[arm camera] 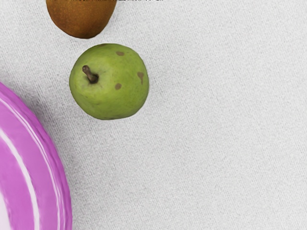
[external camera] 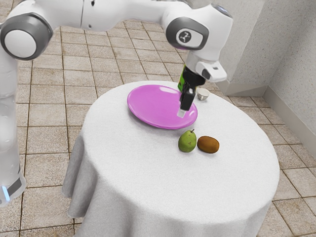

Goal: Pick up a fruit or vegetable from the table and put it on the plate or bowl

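Observation:
A green pear point(external camera: 187, 141) with a brown stem stands on the white tablecloth, just off the near rim of the pink plate point(external camera: 153, 106). A brown kiwi point(external camera: 208, 144) lies close beside it, toward the exterior view's right. My gripper point(external camera: 182, 112) hangs over the plate's right-hand rim, above and behind the pear, with nothing seen in it. From the wrist camera I look down on the pear point(arm camera: 109, 81), the kiwi point(arm camera: 80, 18) past it and the plate's rim point(arm camera: 45, 163).
The round table point(external camera: 163, 187) is draped in white cloth down to a tiled floor. A small white cup point(external camera: 203, 94) stands behind the plate, and something green point(external camera: 183, 79) is partly hidden behind my hand. Walls close in at the right.

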`<state>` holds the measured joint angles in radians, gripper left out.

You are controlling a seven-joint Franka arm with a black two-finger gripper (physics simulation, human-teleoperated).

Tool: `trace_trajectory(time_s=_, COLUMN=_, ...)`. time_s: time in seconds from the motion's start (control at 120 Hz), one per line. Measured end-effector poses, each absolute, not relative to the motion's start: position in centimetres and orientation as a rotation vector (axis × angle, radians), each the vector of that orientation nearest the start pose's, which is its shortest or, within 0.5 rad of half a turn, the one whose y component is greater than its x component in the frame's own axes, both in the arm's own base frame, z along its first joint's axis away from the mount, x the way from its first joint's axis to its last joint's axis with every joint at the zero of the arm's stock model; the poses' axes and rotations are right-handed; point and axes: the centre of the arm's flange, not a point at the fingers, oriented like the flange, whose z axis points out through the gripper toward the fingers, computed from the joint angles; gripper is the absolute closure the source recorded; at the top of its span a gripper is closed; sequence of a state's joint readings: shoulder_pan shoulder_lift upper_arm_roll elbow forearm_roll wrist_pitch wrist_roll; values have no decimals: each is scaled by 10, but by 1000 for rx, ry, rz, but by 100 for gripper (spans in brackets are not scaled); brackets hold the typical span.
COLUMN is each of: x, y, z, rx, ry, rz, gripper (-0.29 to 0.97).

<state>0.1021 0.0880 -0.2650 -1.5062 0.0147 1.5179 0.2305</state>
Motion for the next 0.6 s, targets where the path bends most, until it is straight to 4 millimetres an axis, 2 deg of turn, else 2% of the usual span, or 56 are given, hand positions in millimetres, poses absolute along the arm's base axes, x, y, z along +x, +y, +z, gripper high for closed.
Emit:
trace_trajectory(time_s=0.083, x=569, y=-95, z=590, rx=-3101, ry=696, rz=83, gripper=0)
trace_trajectory(time_s=0.267, x=576, y=-118, z=595, rx=-3126, ry=845, rz=-92, gripper=0)
trace_trajectory(time_s=0.375, x=582, y=-126, z=591, rx=-3095, ry=908, rz=-160, gripper=0)
trace_trajectory(time_s=0.442, x=590, y=-119, z=588, rx=-3058, ry=914, rz=-200, gripper=0)
trace_trajectory(time_s=0.483, x=598, y=-105, z=584, rx=-3044, ry=891, rz=-223, gripper=0)
trace_trajectory(time_s=0.55, x=615, y=-80, z=569, rx=-3040, ry=848, rz=-240, gripper=0)
trace_trajectory(time_s=0.6, x=625, y=-74, z=556, rx=-3039, ry=848, rz=-246, gripper=0)
